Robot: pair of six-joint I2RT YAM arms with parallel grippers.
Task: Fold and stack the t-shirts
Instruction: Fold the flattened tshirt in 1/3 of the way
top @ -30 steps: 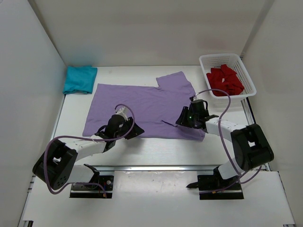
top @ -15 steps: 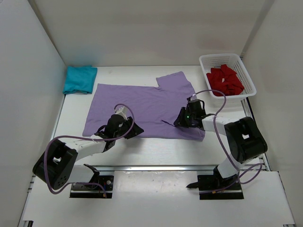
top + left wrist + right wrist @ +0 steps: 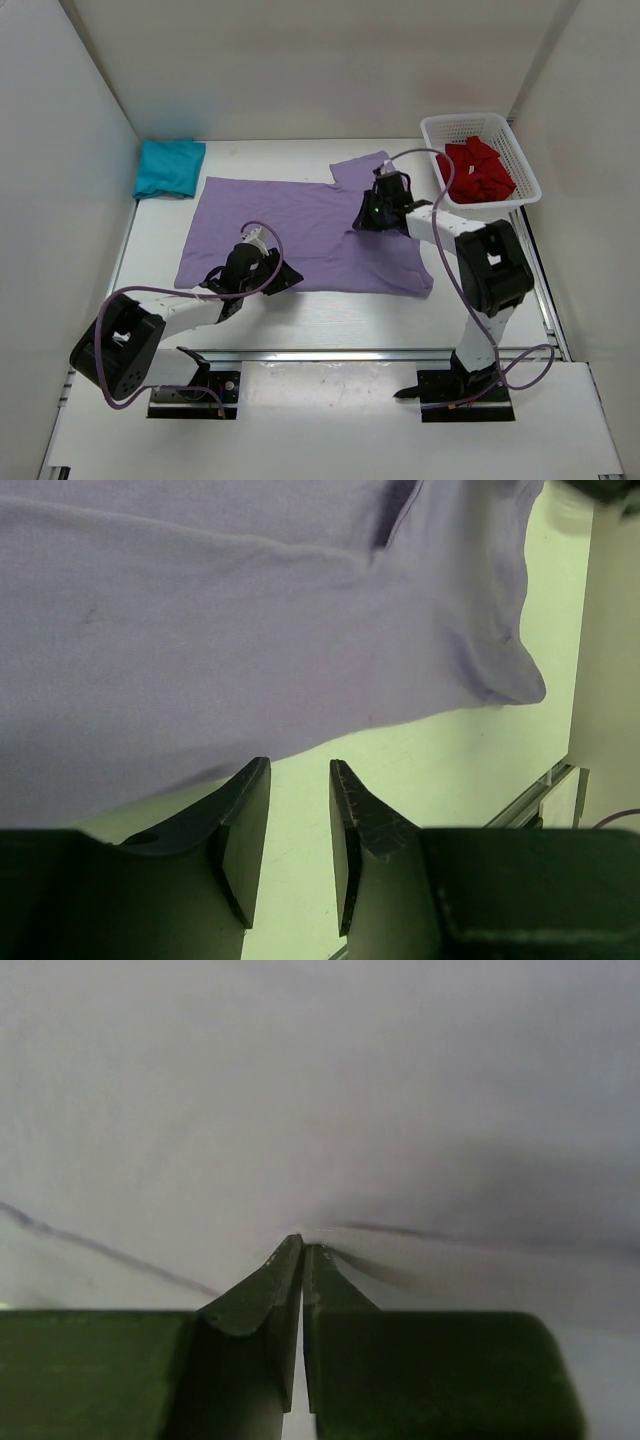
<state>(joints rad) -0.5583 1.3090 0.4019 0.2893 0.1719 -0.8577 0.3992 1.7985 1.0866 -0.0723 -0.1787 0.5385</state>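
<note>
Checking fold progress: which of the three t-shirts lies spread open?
The lavender t-shirt, flat across mid-table. The teal t-shirt sits folded far left; the red t-shirt is bunched in the basket.

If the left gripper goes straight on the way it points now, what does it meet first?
Likely the purple shirt: its near edge lies just ahead of the left gripper.

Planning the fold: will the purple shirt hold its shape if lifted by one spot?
Probably not: the lavender shirt creases toward the right end effector pinching it, so it looks floppy. Likely light too; thin and flat, it should drape rather than slide whole.
</note>
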